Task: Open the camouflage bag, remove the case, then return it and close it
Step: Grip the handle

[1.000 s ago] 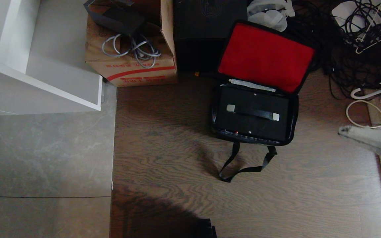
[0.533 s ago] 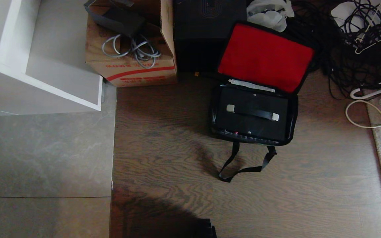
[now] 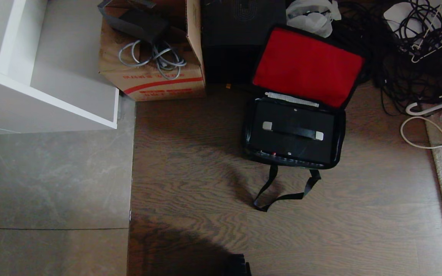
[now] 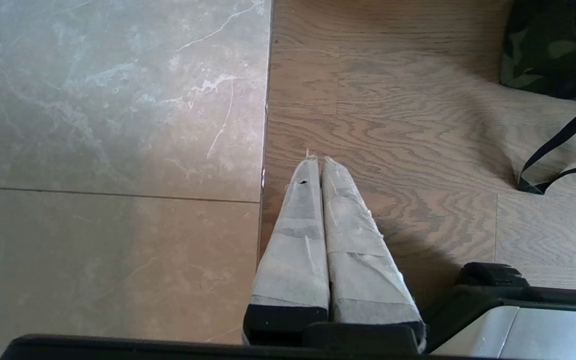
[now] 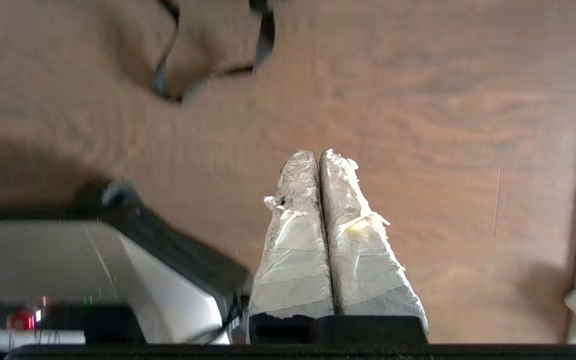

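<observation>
- Wooden flooring [image 3: 190, 161] is filling the middle and right of the head view, meeting grey tile [image 3: 52, 180] at the left, with a white shelf unit [image 3: 44, 92] in the upper left.
- Clutter is lining the top edge: a brown cardboard carton [image 3: 152, 80], a plain black box [image 3: 242, 38] and a tangle of cables [image 3: 409, 46] in the upper right.
- Right of centre, the camouflage bag [image 3: 294, 163] is lying with its flap thrown back, red lining [image 3: 307, 65] facing up, and its shoulder strap [image 3: 278, 189] trailing toward the bottom of the frame.
- Inside it, the case [image 3: 292, 132] is sitting flat, handle up.
- A second ago my right arm was showing at the right edge of the head view; now it is gone from there, so I am judging myself pulled clear, with the flap not yet closed.
- My right gripper [image 5: 318, 155] is hovering over bare wood with its taped fingers pressed together, holding nothing.
- My left gripper [image 4: 318, 160] is hanging over the tile-wood seam, jaws likewise closed and empty.
</observation>
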Robot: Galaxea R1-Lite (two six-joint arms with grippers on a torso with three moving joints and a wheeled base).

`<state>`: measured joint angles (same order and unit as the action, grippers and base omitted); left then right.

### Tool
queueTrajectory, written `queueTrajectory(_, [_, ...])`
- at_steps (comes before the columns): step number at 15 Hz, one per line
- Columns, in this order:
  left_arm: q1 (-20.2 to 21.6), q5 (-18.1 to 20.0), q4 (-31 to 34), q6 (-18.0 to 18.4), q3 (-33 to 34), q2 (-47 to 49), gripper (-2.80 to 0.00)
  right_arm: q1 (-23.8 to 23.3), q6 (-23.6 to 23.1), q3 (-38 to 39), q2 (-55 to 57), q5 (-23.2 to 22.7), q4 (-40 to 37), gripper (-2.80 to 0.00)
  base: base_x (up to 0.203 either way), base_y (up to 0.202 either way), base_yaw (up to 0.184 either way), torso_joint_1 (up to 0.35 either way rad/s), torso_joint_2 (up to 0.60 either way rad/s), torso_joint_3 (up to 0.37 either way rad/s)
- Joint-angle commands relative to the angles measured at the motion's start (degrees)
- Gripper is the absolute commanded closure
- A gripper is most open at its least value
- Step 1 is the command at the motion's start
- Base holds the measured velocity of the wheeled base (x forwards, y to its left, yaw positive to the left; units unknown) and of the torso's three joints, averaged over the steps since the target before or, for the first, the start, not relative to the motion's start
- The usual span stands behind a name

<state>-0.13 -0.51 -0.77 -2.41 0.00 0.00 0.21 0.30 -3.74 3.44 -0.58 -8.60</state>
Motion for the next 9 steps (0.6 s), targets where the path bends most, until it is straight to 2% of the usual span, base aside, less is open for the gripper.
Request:
queueTrajectory(1, [0.0, 0.0, 0.0, 0.0, 0.0, 0.0, 0.0, 0.0, 2.7, 0.1, -3.4, 0.3, -0.3, 0.0, 0.0, 0.0, 0.0, 0.0, 0.0, 0.0])
queueTrajectory(9, [0.0, 0.0, 0.0, 0.0, 0.0, 0.0, 0.0, 0.0, 2.6, 0.1, -3.4, 0.3, -0.3, 0.0, 0.0, 0.0, 0.0, 0.0, 0.0, 0.0])
